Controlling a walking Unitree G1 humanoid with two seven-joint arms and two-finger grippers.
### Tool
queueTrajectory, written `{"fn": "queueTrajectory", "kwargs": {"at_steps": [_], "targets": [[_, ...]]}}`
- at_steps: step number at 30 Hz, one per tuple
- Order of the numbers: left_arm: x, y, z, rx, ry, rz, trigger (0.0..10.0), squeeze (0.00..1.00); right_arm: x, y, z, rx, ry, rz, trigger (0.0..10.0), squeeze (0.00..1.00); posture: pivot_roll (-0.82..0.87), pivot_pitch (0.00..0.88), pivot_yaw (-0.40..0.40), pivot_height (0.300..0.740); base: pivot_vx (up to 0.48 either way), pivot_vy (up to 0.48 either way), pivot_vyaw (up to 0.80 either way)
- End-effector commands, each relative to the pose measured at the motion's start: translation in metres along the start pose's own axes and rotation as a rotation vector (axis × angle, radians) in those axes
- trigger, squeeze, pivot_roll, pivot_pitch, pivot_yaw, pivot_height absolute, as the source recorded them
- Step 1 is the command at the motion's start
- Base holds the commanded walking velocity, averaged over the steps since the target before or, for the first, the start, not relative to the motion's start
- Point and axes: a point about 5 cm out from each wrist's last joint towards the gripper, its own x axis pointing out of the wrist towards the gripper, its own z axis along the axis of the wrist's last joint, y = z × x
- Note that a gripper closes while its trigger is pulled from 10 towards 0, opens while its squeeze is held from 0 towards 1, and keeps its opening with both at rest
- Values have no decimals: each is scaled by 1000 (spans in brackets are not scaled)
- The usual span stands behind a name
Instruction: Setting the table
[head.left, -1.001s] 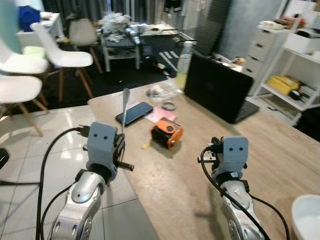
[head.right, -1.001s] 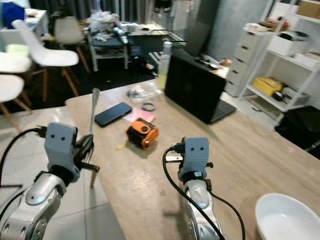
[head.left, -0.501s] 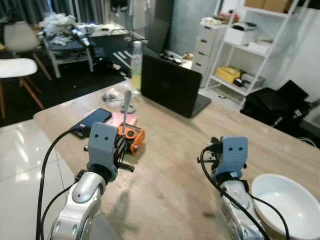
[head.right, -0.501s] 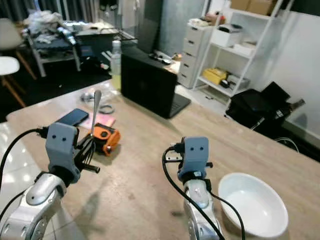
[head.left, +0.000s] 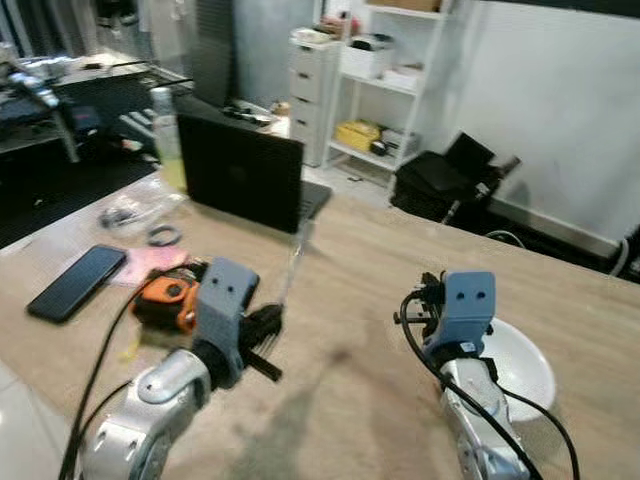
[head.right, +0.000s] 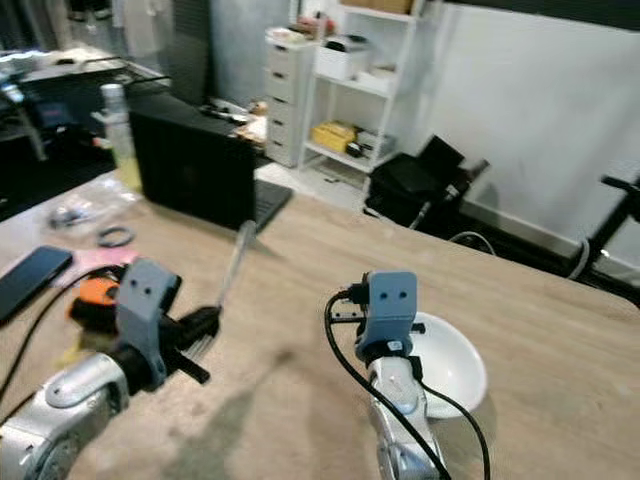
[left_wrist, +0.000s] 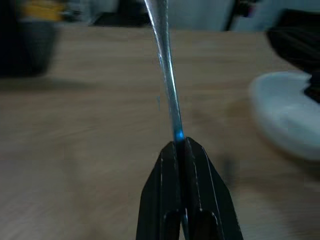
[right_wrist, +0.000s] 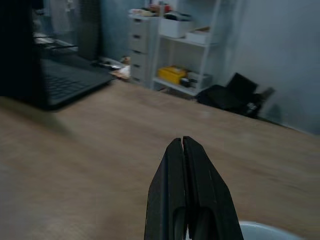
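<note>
Spoon (left_wrist: 167, 85) handle pinched between left gripper (left_wrist: 180, 145) fingers (left_wrist: 197, 165), tilted upward

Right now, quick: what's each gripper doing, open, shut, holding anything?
Left gripper: shut on the metal utensil, handle pinched between its fingers, held above the wooden table.
Right gripper: shut, holding nothing.

A pale wall (head.left: 560, 110) fills the upper right; white shelves (head.left: 400, 90) and a drawer unit (head.left: 305, 85) stand at upper centre.
</note>
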Motion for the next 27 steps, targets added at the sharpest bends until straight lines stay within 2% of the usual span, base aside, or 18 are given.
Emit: {"fn": "queueTrajectory", "kwargs": {"at_steps": [1,8,11,15,16,17,18,19,24,27], "targets": [[7,-1,1,-22,11,1,10000,0,-1,-2,-1,0,8,-10,10000,0,71,43,14,740,0,0,-800],[15,-4,1,-48,44,-4,10000,0,-1,-3,1,-5,6,-13,10000,0,64,44,19,740,0,0,-800],[16,-4,-11,-78,119,48,10000,0,-1,-6,4,-9,1,-24,10000,0,60,45,26,740,0,0,-800],[14,-1,-21,-86,166,118,10000,0,0,-8,7,-11,-11,-34,10000,0,63,46,26,740,0,0,-800],[10,5,-27,-69,194,217,10000,0,2,-10,13,-12,-33,-46,10000,0,65,47,26,740,0,0,0],[10,5,-27,-69,194,217,10000,0,2,-10,13,-12,-33,-46,10000,0,65,47,26,740,0,0,0],[7,10,-31,-64,216,299,10000,0,5,-11,21,-13,-57,-51,10000,0,70,48,25,740,0,0,0],[5,12,-33,-59,229,331,10000,0,6,-10,25,-12,-68,-51,10000,0,70,48,25,740,0,0,0],[2,8,-34,-62,245,374,10000,0,14,-7,38,-6,-101,-33,10000,0,74,53,18,740,0,0,0],[4,4,-31,-41,241,377,10000,0,17,-2,38,-4,-90,-1,10000,0,74,56,17,740,0,0,0]]}}
